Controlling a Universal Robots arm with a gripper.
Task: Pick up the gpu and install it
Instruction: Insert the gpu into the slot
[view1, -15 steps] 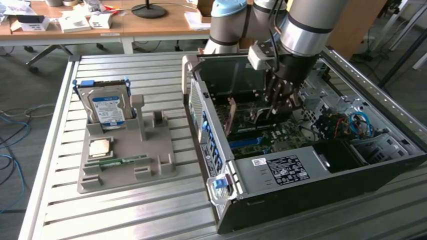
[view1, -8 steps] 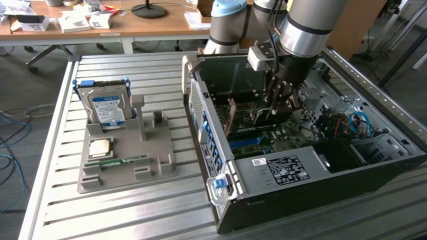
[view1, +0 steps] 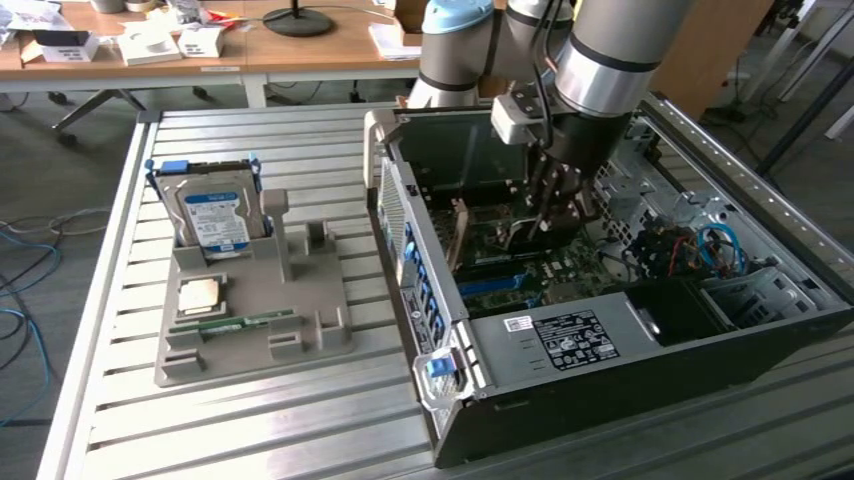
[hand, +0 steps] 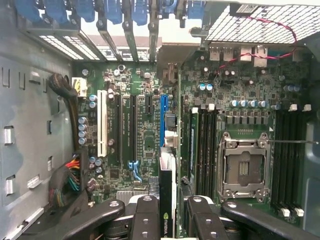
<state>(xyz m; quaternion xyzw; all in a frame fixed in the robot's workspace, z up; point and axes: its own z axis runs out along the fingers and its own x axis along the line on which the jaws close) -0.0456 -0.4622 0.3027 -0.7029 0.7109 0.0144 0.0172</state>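
Gpu (hand: 167, 195) clamped edge-on in the hand (hand: 172, 217), down inside the open computer case (view1: 601, 340).
From the exterior view's left: slatted bench (view1: 267, 430) bearing a grey tray (view1: 254, 345) with an upright hard drive (view1: 214, 220), a square chip (view1: 200, 293) and a green memory stick (view1: 247, 323); further right, case lying open with the arm (view1: 601, 60) reaching in. Pinched between two black fingers (hand: 145, 220), upright over the motherboard (hand: 145, 140), in line with the blue slot (hand: 163, 115); cannot tell whether touching it.
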